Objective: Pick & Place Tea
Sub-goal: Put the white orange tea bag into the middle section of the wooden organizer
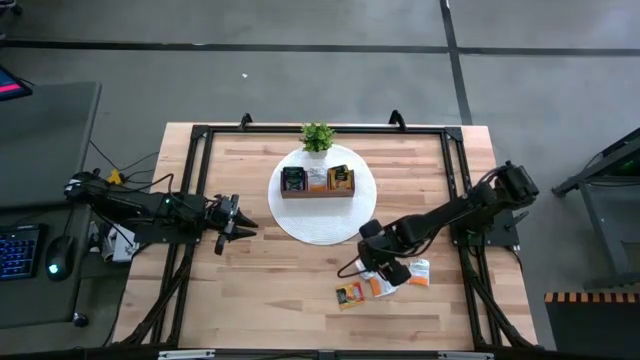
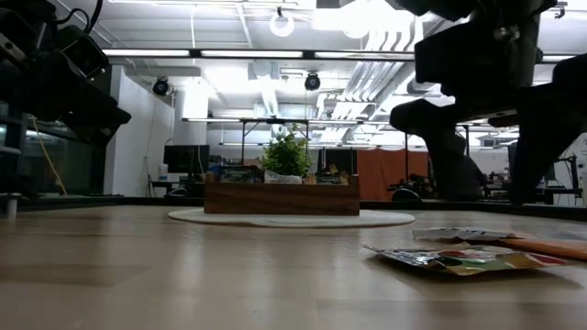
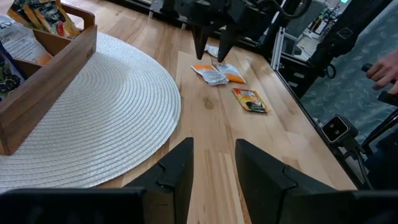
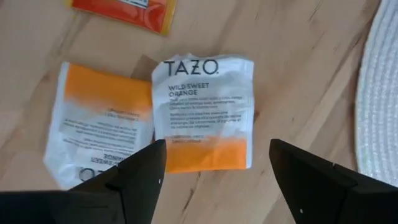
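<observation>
1. Right wrist view showed the right tool (image 4: 214,180) spread wide, gripping nothing, hovering just over a white-and-orange tea sachet (image 4: 208,112) lying flat on the surface (image 4: 298,50).
2. A second white-and-orange sachet (image 4: 102,127) lay touching it on one side; an orange one (image 4: 124,9) lay near, apart.
3. Sachets looked light, thin, crinkly and a bit slippery; flat on wood, so likely best pinched across opposite edges or nipped at a raised corner.
4. Left tool (image 1: 228,222) waited raised beside the white round mat (image 1: 300,225), fingers (image 3: 177,171) parted a little, nothing between them.
5. Wooden tray (image 1: 318,181) sat on the mat with sachets already in its compartments; small potted plant (image 1: 317,136) just behind it.
6. Loose sachets lay on bare wood between the mat and the surface's near right edge.
7. Low view: open workshop behind, ceiling lights, racks; a person's hand (image 3: 382,68) showed at the left wrist view's edge.
</observation>
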Available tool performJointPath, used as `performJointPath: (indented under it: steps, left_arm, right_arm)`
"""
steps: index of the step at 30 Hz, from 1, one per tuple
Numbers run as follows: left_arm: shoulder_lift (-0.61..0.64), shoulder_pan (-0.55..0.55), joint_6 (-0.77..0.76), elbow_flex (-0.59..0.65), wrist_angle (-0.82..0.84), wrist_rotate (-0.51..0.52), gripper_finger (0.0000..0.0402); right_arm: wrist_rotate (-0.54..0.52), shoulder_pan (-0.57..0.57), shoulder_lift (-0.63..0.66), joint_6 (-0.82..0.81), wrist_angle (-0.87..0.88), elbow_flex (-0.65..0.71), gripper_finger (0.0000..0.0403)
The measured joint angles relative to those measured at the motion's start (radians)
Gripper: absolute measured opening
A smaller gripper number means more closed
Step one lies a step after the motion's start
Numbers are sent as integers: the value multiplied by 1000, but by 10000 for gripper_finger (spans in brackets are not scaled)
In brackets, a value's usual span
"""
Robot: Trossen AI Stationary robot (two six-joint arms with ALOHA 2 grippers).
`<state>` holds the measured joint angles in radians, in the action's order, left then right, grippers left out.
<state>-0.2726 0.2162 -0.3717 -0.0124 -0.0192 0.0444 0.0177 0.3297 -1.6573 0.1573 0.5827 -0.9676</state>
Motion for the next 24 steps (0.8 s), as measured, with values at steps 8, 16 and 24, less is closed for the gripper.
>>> performJointPath:
  steps: [8,16,24]
  left_arm:
    - [0,0,0,0,0,0,117]
    - [0,0,0,0,0,0,117]
    - [0,0,0,0,0,0,117]
  right_arm:
    - [-31,8,-32,-29,-15,0,282]
    - [-42,8,-65,-51,-18,0,282]
    - [-20,8,-65,-74,-18,0,282]
